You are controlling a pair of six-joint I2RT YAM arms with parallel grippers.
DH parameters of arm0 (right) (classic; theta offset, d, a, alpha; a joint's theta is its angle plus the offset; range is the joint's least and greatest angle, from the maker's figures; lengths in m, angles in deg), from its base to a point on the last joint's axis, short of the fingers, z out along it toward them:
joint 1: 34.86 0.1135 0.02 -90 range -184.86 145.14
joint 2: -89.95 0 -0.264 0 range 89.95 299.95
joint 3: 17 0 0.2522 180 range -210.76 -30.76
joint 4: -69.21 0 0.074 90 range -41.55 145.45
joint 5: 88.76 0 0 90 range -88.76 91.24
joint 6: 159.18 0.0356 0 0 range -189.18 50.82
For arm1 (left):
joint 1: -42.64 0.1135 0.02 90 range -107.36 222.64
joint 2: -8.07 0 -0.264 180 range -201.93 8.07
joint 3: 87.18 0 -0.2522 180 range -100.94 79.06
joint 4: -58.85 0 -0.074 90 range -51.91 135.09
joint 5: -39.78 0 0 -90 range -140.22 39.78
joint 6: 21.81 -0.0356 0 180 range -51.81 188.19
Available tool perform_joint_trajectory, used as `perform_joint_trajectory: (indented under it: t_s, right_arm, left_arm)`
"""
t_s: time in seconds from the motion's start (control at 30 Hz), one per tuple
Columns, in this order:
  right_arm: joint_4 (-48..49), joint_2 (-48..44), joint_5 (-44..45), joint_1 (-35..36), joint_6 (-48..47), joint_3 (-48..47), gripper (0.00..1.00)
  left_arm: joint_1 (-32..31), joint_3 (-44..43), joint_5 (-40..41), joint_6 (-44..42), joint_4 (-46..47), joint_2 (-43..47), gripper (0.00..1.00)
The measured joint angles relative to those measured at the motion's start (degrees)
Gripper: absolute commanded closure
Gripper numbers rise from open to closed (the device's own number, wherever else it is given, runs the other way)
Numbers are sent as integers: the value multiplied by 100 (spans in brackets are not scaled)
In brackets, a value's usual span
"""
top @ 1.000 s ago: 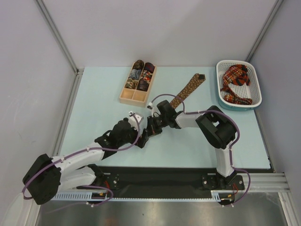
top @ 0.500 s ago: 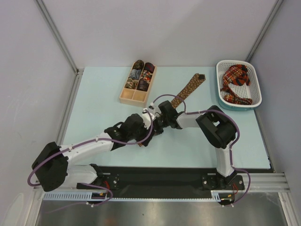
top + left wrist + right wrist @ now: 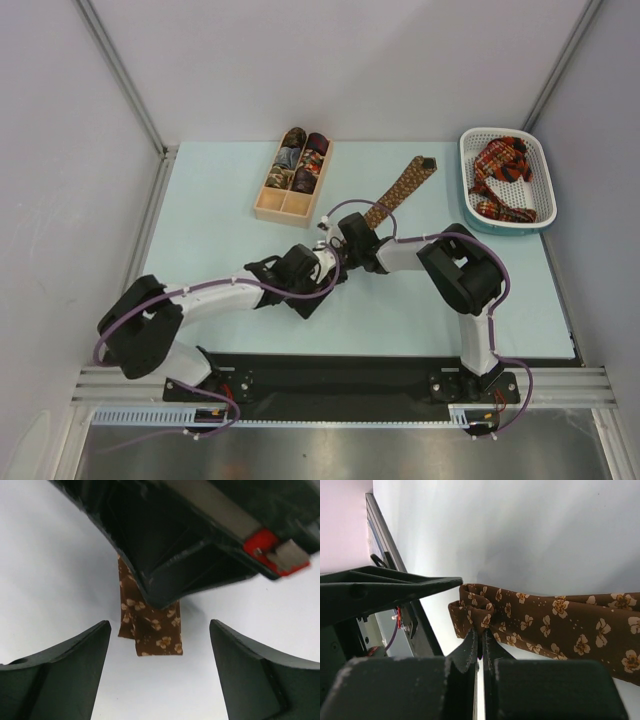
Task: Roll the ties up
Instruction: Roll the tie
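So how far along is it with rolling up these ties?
Done: several rolled ties sit in the wooden box. In hand: the right jaws are shut on the folded end of the brown tie, with the left jaws open around it; the rest lies flat on the table. Left: rolling that one up, then the red plaid ties heaped in the white basket.
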Motion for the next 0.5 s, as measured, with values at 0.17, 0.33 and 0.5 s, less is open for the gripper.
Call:
perform_joint_trajectory:
  t_s: [0.17,0.33,0.5]
  right_arm:
    - [11,0,-24,-2,22,20,100]
    - [39,0,-39,-2,24,37,100]
    - [46,0,-42,-7,24,46,99]
  left_arm:
    - [238,-317,-247,-144,-59,-341,22]
    - [334,-457,-498,-166,-101,-505,32]
    - [240,-457,-763,-151,-240,-540,43]
